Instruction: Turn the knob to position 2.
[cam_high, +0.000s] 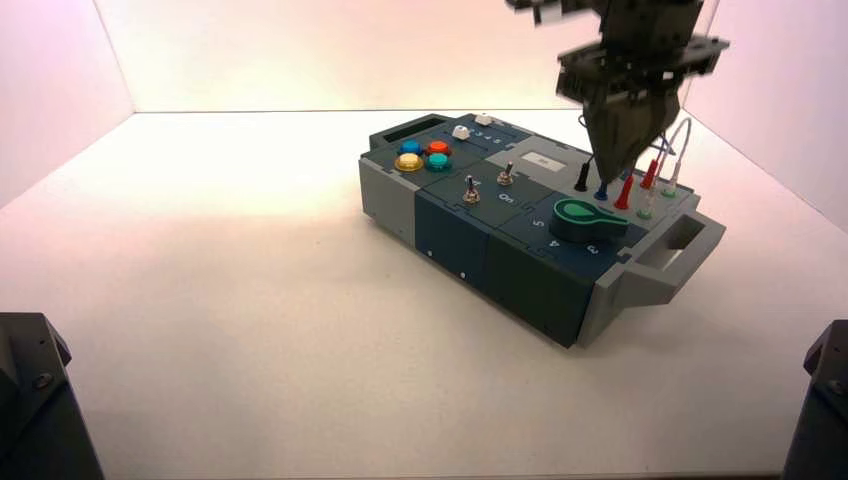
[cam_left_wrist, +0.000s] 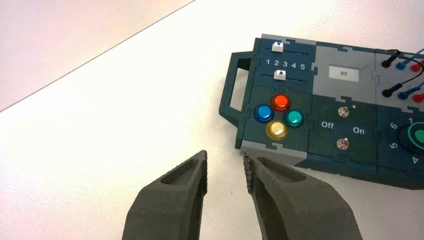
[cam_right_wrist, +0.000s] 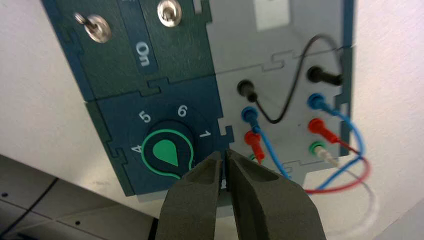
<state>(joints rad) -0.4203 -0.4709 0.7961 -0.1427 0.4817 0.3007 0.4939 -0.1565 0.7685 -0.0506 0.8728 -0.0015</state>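
Two dark jaws, clenched on nothing, and that's the right gripper (cam_right_wrist: 223, 153), poised above the right part of the box (cam_right_wrist: 190, 60), close by the knob (cam_right_wrist: 164, 150)! Whether they touch it, I can't tell. The knob sits on the near right of the box, dark green with a bright green outline, its pointed tip running in behind the jaws in the right wrist view. Around it 4, 5, 6 and 1 show; the numeral at the tip is hidden. Beside it, across the gray panel, come the plugs (cam_right_wrist: 251, 117), black, blue, red and pale, with wires (cam_right_wrist: 287, 107) looping between them. Left along the box stand two metal switches (cam_left_wrist: 343, 112), past them four round buttons (cam_left_wrist: 279, 101) in red, blue, teal and yellow, then two white sliders (cam_left_wrist: 277, 47). The display (cam_left_wrist: 344, 73) reads 99! And the left gripper (cam_left_wrist: 225, 154) waits over the surface (cam_left_wrist: 125, 125), near side, off the box, its jaws released and apart.
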